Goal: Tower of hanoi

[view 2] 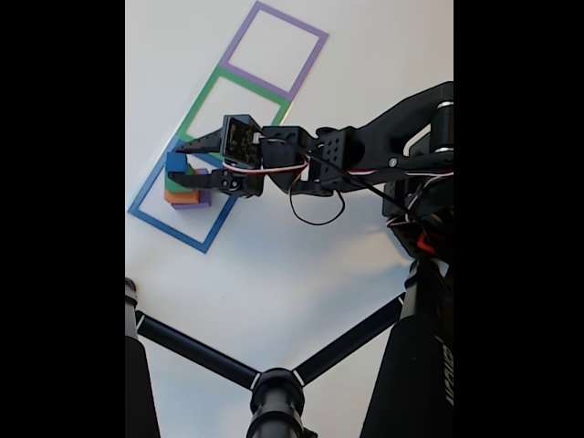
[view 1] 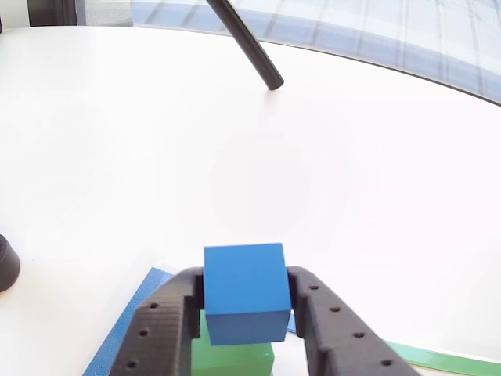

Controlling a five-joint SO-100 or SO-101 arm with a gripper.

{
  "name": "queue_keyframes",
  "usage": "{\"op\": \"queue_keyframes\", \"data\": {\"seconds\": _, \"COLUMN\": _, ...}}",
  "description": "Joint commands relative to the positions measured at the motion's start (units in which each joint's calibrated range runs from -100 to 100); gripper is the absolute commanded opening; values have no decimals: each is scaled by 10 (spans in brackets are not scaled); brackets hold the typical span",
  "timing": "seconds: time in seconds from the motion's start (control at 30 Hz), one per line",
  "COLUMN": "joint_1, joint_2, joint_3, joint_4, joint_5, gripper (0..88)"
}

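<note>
4 blocks make up the tower; all sit at the blue square outline [view 2: 179, 208] in the fixed view, nothing yet in the green square outline [view 2: 239, 99] or purple square outline [view 2: 274, 50].

Blue cube [view 1: 245, 291]: clamped between the 2 black fingers of the gripper [view 1: 246, 301], 1 finger pressed on each side face. Sits directly above the green block [view 1: 235, 356]; can't tell whether it touches green or is just lifted off. In the fixed view the cube [view 2: 175, 164] is at the top of the stack w/ the gripper [view 2: 182, 164] closed round it.

Below: green block, then orange block [view 2: 180, 195], then purple block [view 2: 194, 203] at the base, edges peeking out under the arm. Stack looks slightly offset, not perfectly squared.

Progress, my read: very start. 1st move in hand, smallest piece gripped, 0 blocks relocated. Left to do: basically the whole sequence, 3 lower blocks untouched, both target squares vacant.

Surroundings: white table [view 1: 352, 172], black rod [view 1: 249, 45] slanting in at top of the other view, black stand legs [view 2: 201, 351] near the bottom of the fixed view.
</note>
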Motion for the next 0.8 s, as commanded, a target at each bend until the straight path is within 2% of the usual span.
{"op": "queue_keyframes", "data": {"seconds": 0.0, "joint_1": -10, "joint_2": -1, "joint_3": -26, "joint_4": -16, "joint_5": 5, "gripper": 3}}
{"op": "queue_keyframes", "data": {"seconds": 0.37, "joint_1": -10, "joint_2": 22, "joint_3": -36, "joint_4": -25, "joint_5": 5, "gripper": 22}}
{"op": "queue_keyframes", "data": {"seconds": 0.53, "joint_1": -6, "joint_2": 32, "joint_3": -43, "joint_4": -28, "joint_5": 5, "gripper": 144}}
{"op": "queue_keyframes", "data": {"seconds": 0.77, "joint_1": -8, "joint_2": 30, "joint_3": -43, "joint_4": -31, "joint_5": 5, "gripper": 189}}
